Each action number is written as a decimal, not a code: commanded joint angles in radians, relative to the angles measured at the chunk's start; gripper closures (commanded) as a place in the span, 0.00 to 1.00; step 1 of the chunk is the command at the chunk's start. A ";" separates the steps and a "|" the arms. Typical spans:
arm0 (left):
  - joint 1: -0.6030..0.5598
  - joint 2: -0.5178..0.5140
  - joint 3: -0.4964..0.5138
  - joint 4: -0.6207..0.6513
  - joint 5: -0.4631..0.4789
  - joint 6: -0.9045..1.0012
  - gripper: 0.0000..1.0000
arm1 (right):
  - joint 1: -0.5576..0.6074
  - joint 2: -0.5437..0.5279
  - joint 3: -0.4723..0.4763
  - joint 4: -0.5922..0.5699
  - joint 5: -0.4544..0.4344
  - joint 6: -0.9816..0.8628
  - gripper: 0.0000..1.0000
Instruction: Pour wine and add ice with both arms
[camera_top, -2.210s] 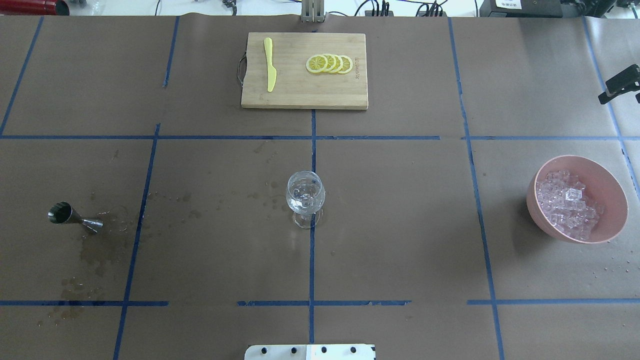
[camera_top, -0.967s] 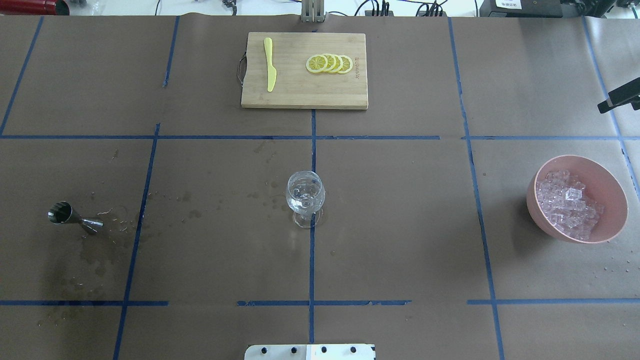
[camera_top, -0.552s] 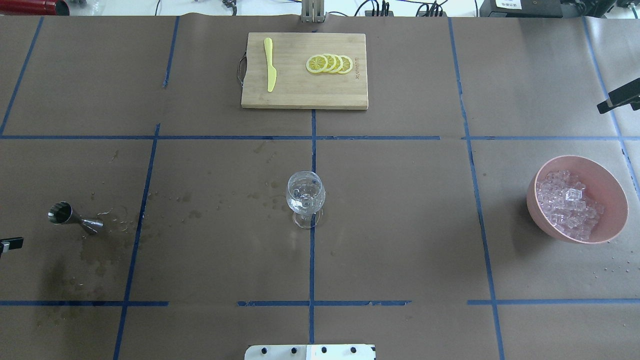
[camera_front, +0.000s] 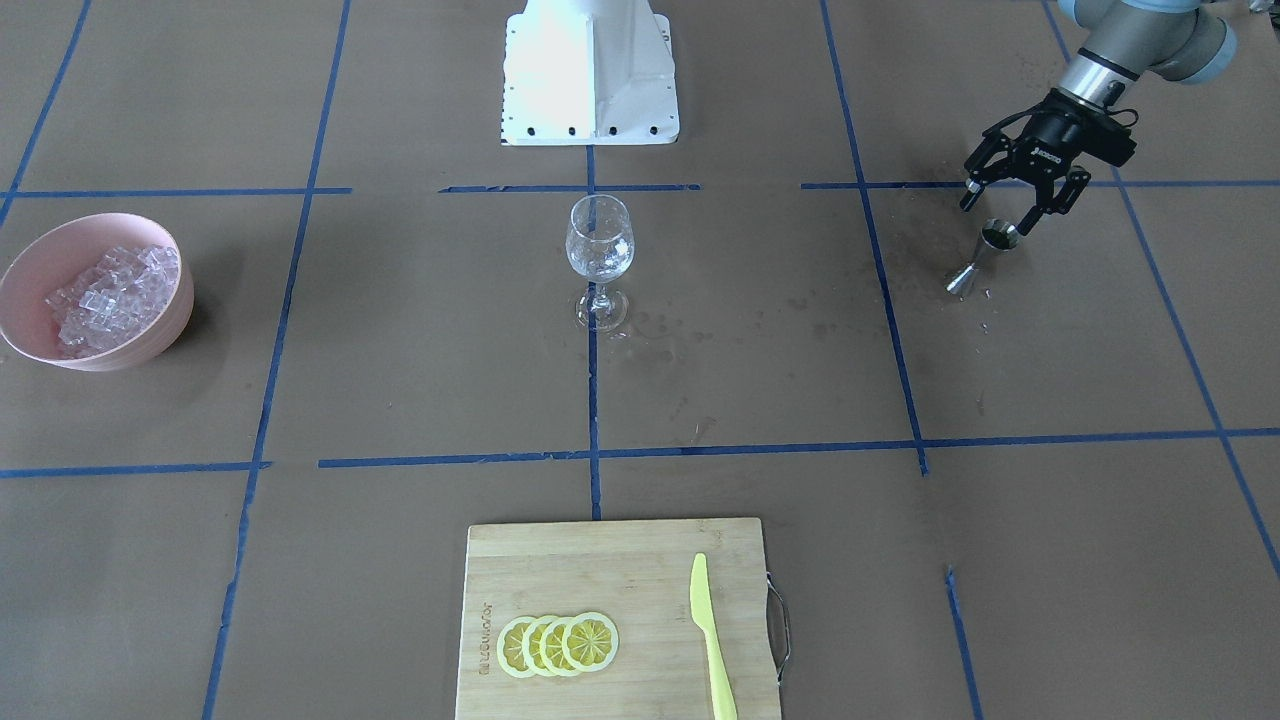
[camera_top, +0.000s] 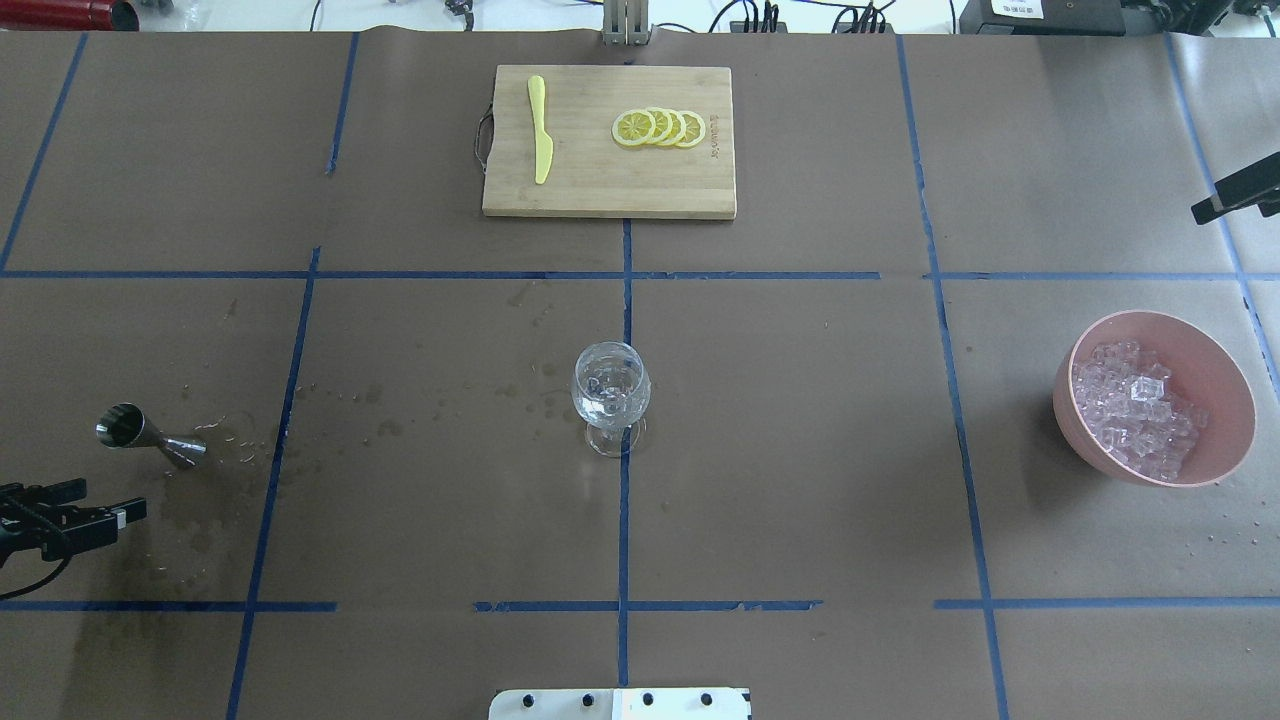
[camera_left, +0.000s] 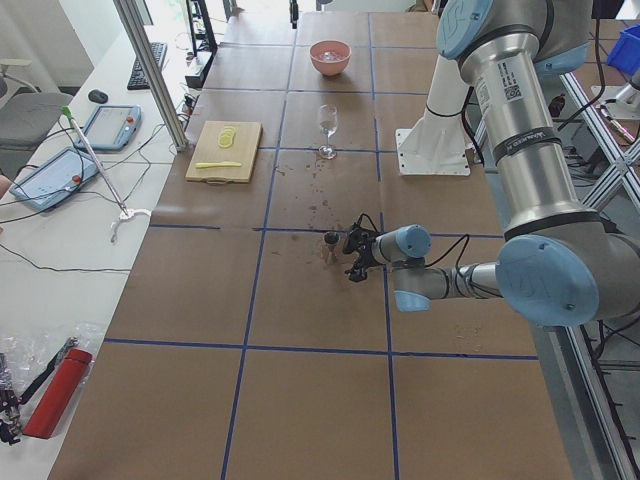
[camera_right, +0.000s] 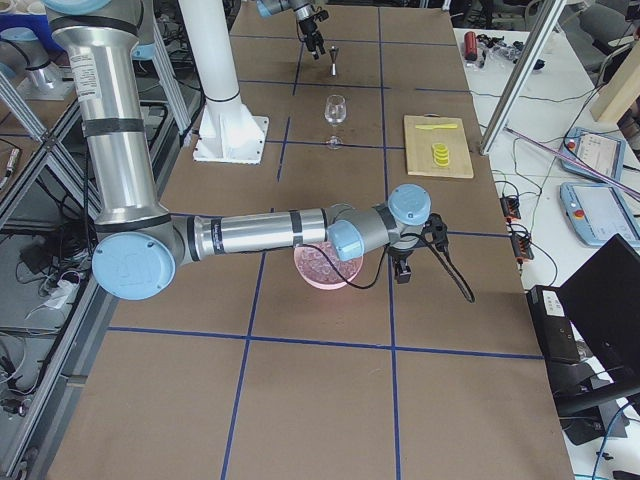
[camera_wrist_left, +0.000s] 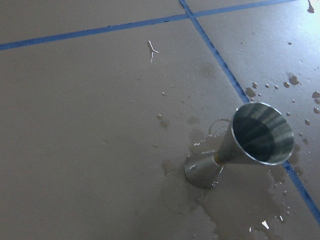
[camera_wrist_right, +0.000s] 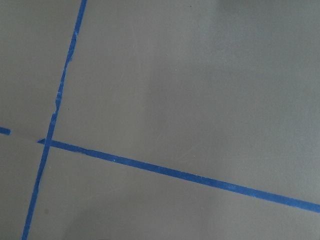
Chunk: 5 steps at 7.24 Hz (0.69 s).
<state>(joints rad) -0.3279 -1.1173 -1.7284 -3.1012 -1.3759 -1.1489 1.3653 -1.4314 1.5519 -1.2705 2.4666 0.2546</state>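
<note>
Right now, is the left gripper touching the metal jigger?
Apart. The overhead view shows bare table between the open left gripper and the jigger standing beyond its fingertips.

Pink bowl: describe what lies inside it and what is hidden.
A heap of clear ice lies in the bowl, piled to one side, bare pink wall beside it. The bottom under the heap is covered.

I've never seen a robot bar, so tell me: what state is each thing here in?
left gripper: open, empty, beside the jigger.
right gripper: apart from the bowl; open.
jigger: upright, in a puddle.
wine glass: upright, ungrasped.
bowl: upright, holding heaped ice.
lemon slices: fanned on the board.
</note>
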 joint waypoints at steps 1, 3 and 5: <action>0.114 0.001 -0.010 0.006 0.297 -0.069 0.06 | 0.000 -0.010 0.003 0.000 0.000 0.000 0.00; 0.197 0.001 -0.008 0.009 0.534 -0.071 0.09 | 0.000 -0.012 0.004 0.000 -0.001 -0.002 0.00; 0.242 -0.010 -0.008 0.013 0.631 -0.069 0.09 | 0.000 -0.014 -0.003 -0.001 -0.001 -0.002 0.00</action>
<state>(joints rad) -0.1185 -1.1219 -1.7367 -3.0917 -0.8122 -1.2179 1.3653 -1.4442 1.5533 -1.2711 2.4652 0.2532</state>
